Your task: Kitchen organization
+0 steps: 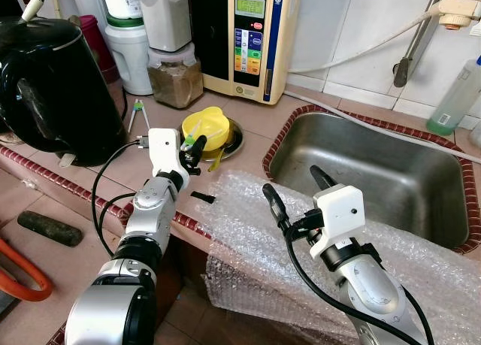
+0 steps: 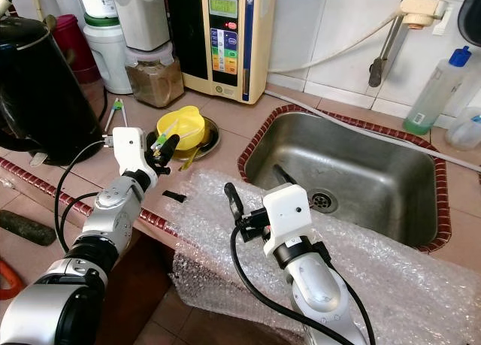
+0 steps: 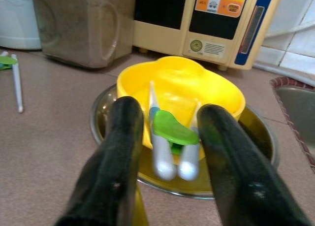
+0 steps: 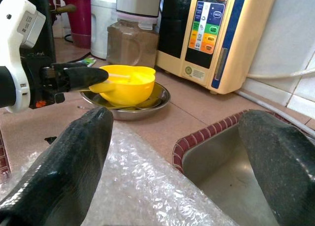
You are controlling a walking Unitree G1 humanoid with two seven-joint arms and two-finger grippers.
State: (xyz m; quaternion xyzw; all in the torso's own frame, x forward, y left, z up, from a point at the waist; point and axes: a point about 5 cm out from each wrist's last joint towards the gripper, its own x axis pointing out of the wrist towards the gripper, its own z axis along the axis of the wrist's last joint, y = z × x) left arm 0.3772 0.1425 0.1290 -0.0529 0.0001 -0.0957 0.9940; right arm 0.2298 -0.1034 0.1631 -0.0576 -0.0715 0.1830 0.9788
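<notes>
A yellow bowl (image 1: 209, 125) sits in a shallow steel dish (image 1: 234, 140) on the tiled counter, in front of the cream water machine (image 1: 248, 37). My left gripper (image 1: 193, 148) hovers at the bowl's near rim, open around small green-and-white tongs (image 3: 172, 137) whose two pale tips point into the bowl. My right gripper (image 1: 291, 183) stands open above a sheet of bubble wrap (image 1: 248, 236) at the counter's front edge, beside the steel sink (image 1: 391, 210). Nothing lies between its fingers.
A black kettle (image 1: 52, 89) stands at the left, with a jar of brown powder (image 1: 174, 78) and white containers behind. A second pair of tongs (image 1: 137, 113) lies on the counter. A small black piece (image 1: 201, 198) rests by the wrap. A green bottle (image 1: 455, 101) stands beyond the sink.
</notes>
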